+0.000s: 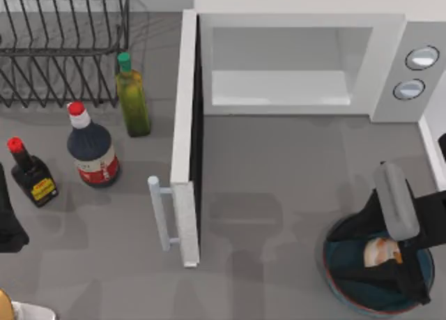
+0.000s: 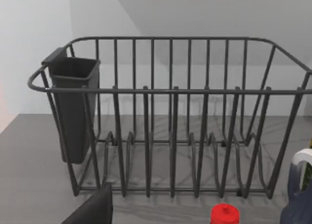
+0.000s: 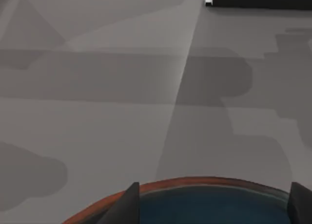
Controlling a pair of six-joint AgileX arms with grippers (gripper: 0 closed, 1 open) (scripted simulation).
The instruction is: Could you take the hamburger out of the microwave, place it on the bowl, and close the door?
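One hamburger sits between the right gripper fingers over the bowl, fingers seemingly clamped on it. Probably light, soft, squashable; grip sides gently. Left fingers: cannot tell; microwave door open.

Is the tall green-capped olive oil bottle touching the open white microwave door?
Apart. The top view shows a strip of bare grey table between the green-capped olive oil bottle and the open white microwave door, which swings out beside it.

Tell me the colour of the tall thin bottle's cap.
Green. The cap tops the olive-coloured bottle beside the open door, clearest in the top view.
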